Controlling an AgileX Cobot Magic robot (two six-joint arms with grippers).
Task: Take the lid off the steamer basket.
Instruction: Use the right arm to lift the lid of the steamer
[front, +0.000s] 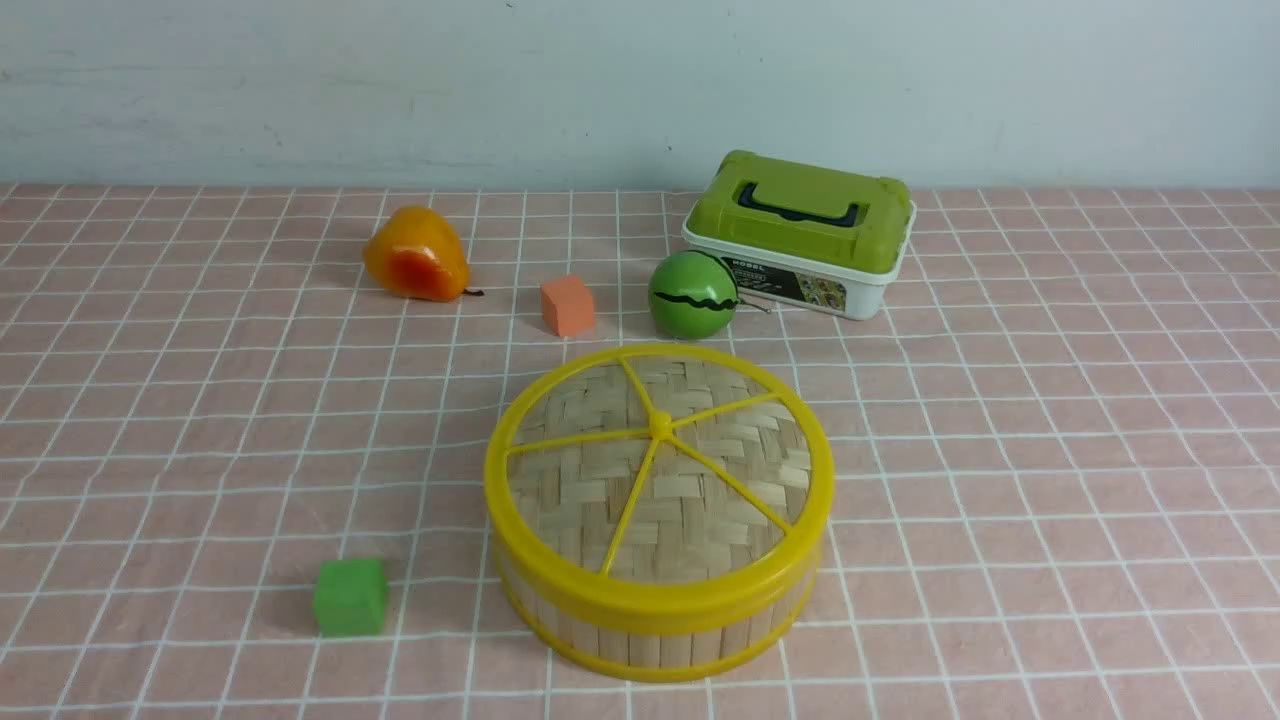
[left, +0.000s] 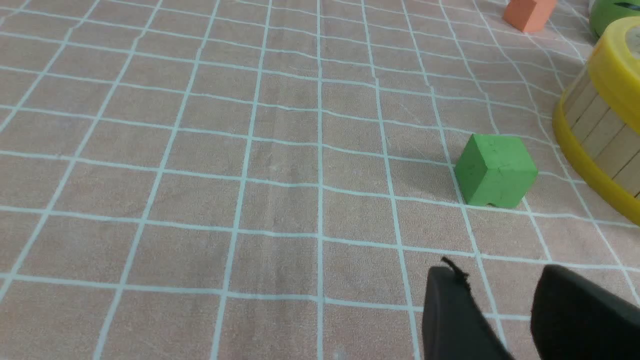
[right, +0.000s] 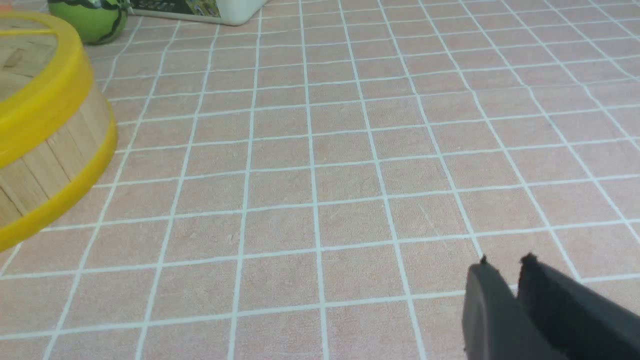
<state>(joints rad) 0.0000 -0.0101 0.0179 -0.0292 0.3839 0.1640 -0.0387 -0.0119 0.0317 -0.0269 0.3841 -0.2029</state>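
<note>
**Inspector:** What could not be examined?

**Assessor:** The interior of the steamer basket (front: 650, 630). The lid (front: 660, 470) sat squarely on it, rim on rim, covering everything inside. No arm appeared in the front view. Each claw showed only in its own wrist view, as dark fingers cut off at the frame edge. The print on the box (front: 800, 235) was too small to read. The left wrist view caught only a slice of the basket's wall.

**Inspector:** State of the claws?

**Assessor:** The left claw (left: 500, 270) was spread, with cloth visible between its fingers, and it held nothing. The right claw (right: 505, 262) was pressed together apart from a small notch at the tips, and it was likewise empty. Both were apart from the basket.

**Inspector:** Count and positions, taken from the basket.

**Assessor:** There was one basket and one lid, near the middle of the tabletop (front: 1050, 450).
- Two cubes: the green cube (front: 350, 597) lay near the basket's left side, not touching it. The orange cube (front: 568, 305) lay behind the basket, slightly left.
- One green ball (front: 692, 295) with a dark wavy line lay just behind the basket.
- One box, white with a green lid, stood behind the basket and to the right, just beside the ball.
- One orange-yellow pear (front: 415, 255) lay behind the basket and well to the left.
</note>
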